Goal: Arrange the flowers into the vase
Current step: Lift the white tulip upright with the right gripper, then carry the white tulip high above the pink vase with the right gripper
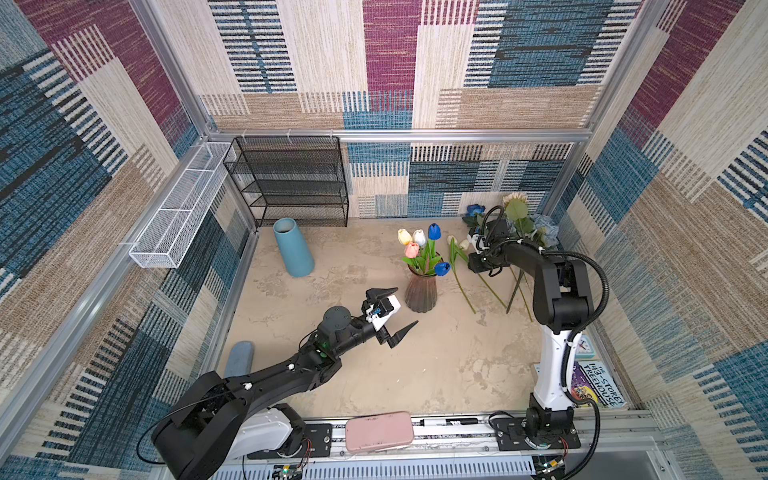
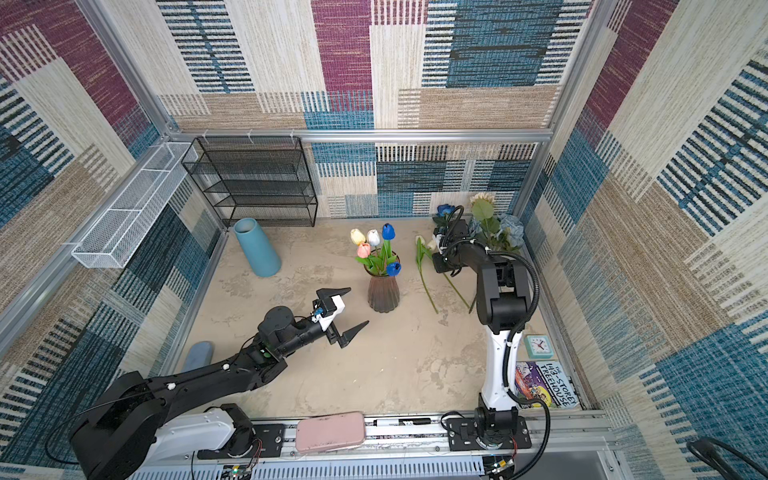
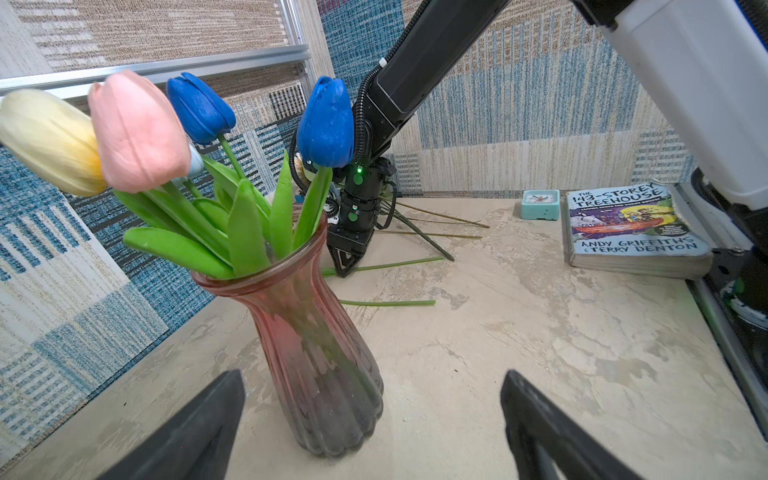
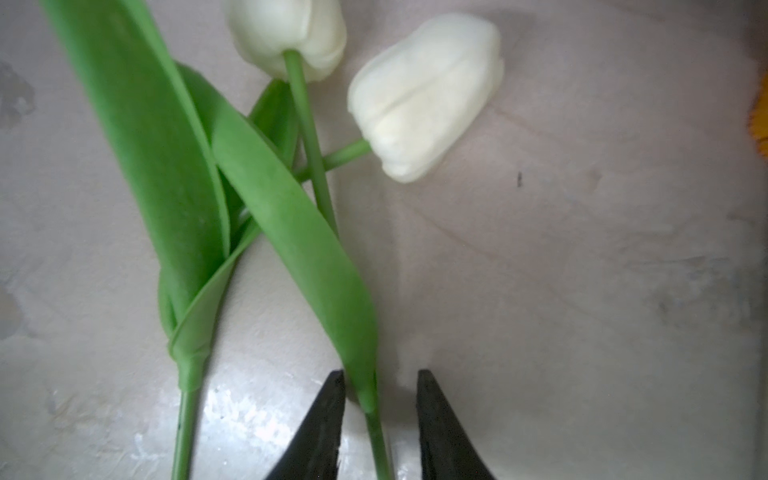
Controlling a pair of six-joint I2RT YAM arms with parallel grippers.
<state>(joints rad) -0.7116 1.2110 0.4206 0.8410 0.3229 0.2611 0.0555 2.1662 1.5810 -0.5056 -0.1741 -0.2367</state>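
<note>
Two cream-white artificial tulips (image 4: 424, 95) lie on the mottled beige table (image 4: 582, 270) ahead of the right gripper (image 4: 380, 374). Its jaws stand narrowly apart, straddling one green stem (image 4: 376, 436) without touching it. The left gripper (image 3: 372, 374), spread wide and empty, faces the ribbed pink glass vase (image 3: 316, 332) just ahead, which holds five coloured tulips (image 3: 137, 133).

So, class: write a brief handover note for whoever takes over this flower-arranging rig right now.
Left end effector: open, empty, near the vase.
Right end effector: open, astride a white tulip stem on the table, not gripping.
Done: five tulips stand in the vase.
Left: two white tulips, plus the blue rose, sunflower and blue bunch at the back right.
</note>
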